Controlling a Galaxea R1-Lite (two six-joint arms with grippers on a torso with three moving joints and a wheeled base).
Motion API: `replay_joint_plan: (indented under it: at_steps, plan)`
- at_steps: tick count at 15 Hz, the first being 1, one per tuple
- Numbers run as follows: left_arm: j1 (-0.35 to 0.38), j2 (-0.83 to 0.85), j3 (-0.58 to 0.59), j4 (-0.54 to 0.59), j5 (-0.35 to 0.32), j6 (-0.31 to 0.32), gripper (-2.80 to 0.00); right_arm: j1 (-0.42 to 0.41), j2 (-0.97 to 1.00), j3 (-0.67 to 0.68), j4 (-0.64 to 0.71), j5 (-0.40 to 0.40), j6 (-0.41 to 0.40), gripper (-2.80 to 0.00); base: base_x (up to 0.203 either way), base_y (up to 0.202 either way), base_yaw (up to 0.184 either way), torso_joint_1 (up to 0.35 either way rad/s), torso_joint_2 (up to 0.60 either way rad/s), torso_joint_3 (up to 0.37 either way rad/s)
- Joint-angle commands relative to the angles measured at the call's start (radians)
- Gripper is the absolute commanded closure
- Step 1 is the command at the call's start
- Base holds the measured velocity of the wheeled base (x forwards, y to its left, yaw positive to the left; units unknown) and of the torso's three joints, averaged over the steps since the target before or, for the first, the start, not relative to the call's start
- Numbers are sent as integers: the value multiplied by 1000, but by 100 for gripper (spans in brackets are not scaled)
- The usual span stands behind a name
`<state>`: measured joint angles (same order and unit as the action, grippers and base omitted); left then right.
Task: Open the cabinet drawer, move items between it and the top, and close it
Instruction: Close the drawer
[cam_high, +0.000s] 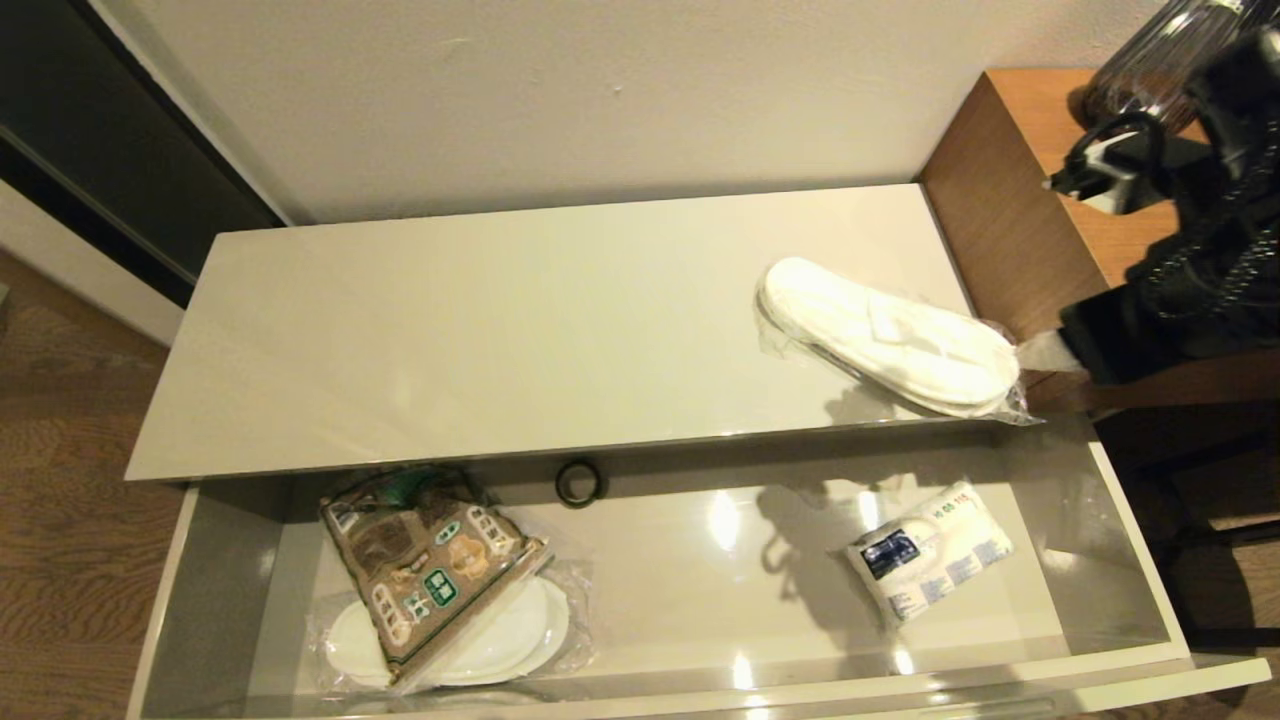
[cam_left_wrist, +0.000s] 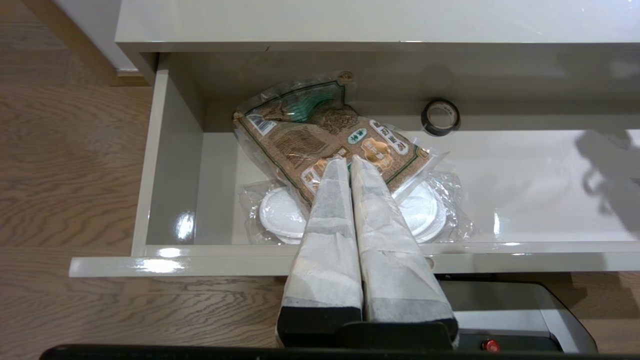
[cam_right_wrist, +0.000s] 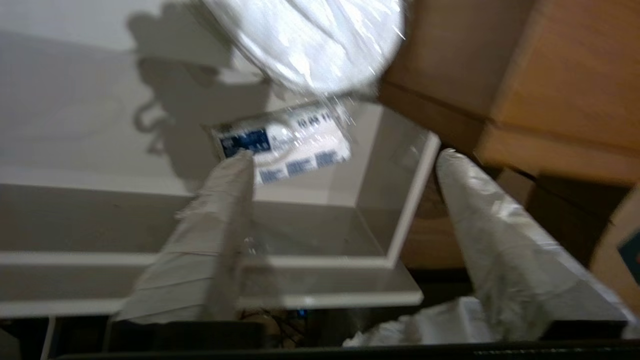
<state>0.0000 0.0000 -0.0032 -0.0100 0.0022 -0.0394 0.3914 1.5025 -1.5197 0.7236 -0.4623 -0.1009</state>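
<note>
The cabinet drawer (cam_high: 215, 590) stands pulled out under the top (cam_high: 500, 330). Inside lie a brown-and-green snack bag (cam_high: 425, 565) resting on wrapped white slippers (cam_high: 505, 635), a black tape roll (cam_high: 578, 482) at the back, and a white tissue pack (cam_high: 930, 562) towards the right. Another wrapped pair of slippers (cam_high: 890, 335) lies on the top's right end, overhanging the front edge. My right gripper (cam_right_wrist: 345, 160) is open and empty, just right of those slippers, above the drawer's right end. My left gripper (cam_left_wrist: 350, 160) is shut and empty, before the drawer front, pointing at the snack bag (cam_left_wrist: 330, 140).
A taller brown wooden side table (cam_high: 1010, 210) stands against the cabinet's right end, with a dark glass object (cam_high: 1150, 70) on it. My right arm (cam_high: 1190, 260) hangs in front of it. A wall runs behind the cabinet. Wooden floor (cam_high: 60, 500) lies to the left.
</note>
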Motion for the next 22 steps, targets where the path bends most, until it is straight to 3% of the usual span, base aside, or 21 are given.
replay_joint_plan:
  at_steps: [1, 5, 8, 12, 15, 22]
  plan:
    - [0, 2, 0, -1, -1, -1, 0, 19, -107, -55, 134, -22, 49, 0, 0, 0, 0, 0, 0, 0]
    - [0, 2, 0, -1, -1, -1, 0, 52, -144, -142, 462, -87, 373, 0, 0, 0, 0, 0, 0, 0]
    - [0, 2, 0, -1, -1, -1, 0, 68, -193, -127, 551, -172, 569, 0, 0, 0, 0, 0, 0, 0]
    - [0, 2, 0, -1, 0, -1, 0, 130, -233, -85, 652, -200, 808, 0, 0, 0, 0, 0, 0, 0]
    - [0, 2, 0, -1, -1, -1, 0, 154, -285, -29, 672, -203, 850, 0, 0, 0, 0, 0, 0, 0]
    - [0, 2, 0, -1, 0, -1, 0, 173, -306, -115, 604, -204, 875, 0, 0, 0, 0, 0, 0, 0]
